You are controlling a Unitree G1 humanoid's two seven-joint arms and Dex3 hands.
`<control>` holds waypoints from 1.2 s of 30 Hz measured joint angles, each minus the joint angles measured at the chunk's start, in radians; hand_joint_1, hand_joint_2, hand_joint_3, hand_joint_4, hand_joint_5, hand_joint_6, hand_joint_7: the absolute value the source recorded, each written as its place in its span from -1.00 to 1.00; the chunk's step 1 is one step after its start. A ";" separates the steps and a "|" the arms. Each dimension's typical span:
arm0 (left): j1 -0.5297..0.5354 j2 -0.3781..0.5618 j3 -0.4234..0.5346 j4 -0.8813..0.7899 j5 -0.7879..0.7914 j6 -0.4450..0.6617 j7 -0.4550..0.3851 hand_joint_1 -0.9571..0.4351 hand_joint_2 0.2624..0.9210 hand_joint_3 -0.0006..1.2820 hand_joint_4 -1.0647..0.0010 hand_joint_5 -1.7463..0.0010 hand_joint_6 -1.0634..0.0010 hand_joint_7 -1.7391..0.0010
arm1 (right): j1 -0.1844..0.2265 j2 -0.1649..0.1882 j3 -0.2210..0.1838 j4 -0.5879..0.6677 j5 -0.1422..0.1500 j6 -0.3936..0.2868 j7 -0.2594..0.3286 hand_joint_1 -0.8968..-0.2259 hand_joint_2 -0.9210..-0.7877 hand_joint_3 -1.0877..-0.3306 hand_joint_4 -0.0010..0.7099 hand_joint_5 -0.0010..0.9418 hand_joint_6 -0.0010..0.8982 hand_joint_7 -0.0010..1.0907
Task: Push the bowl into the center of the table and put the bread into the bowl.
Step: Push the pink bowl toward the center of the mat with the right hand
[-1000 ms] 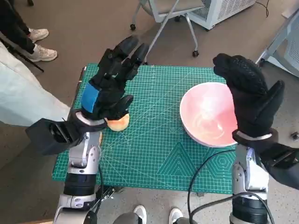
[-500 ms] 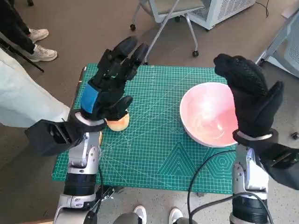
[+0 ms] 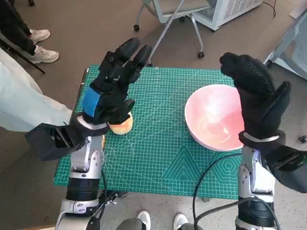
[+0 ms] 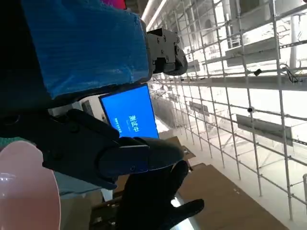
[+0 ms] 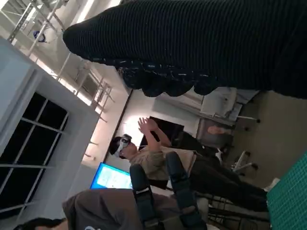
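Left hand (image 3: 111,86) raised above the green mat (image 3: 158,158), fingers spread, holding nothing; bread (image 3: 121,125) on the mat's left part, partly under that hand; pink bowl (image 3: 213,116) at right; right hand (image 3: 256,96) up beside it, fingers apart, empty.

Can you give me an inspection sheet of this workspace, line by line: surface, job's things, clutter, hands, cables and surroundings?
Surface: green cutting mat covering the small table.
Job's things: pink bowl toward the mat's right side, empty; bread near the left edge, partly hidden under the left hand.
Clutter: nothing seen.
Hands: left hand raised above the bread, fingers spread, holding nothing; right hand raised over the bowl's right rim, holding nothing.
Cables: black cable looping across the mat's front right corner.
Surroundings: wheeled chair behind the table; a person's shoes on the floor at left.
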 measured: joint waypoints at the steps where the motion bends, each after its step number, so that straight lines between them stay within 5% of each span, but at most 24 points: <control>1: 0.000 -0.001 0.000 0.000 0.000 0.000 -0.001 -0.52 1.00 -0.25 0.77 1.00 1.00 0.49 | 0.000 -0.009 -0.010 0.010 0.001 -0.008 0.005 -0.25 -1.00 0.00 -0.27 -0.99 -0.60 -0.16; 10: 0.012 -0.001 0.007 0.000 -0.003 0.000 -0.001 -0.52 1.00 -0.26 0.77 1.00 1.00 0.49 | -0.007 -0.108 -0.147 0.161 -0.030 -0.111 -0.051 -0.26 -1.00 -0.12 -0.37 -1.00 -0.63 -0.28; 20: 0.013 -0.002 0.010 0.012 -0.003 0.000 -0.001 -0.52 1.00 -0.26 0.76 1.00 1.00 0.50 | -0.050 -0.165 -0.255 0.408 -0.039 -0.181 -0.142 -0.21 -1.00 -0.22 -0.39 -1.00 -0.63 -0.31; 36: 0.012 -0.002 0.018 0.034 -0.004 -0.016 -0.001 -0.52 1.00 -0.26 0.75 0.99 1.00 0.49 | -0.171 -0.206 -0.294 0.897 -0.041 -0.248 -0.163 -0.01 -1.00 -0.38 -0.65 -1.00 -0.74 -0.39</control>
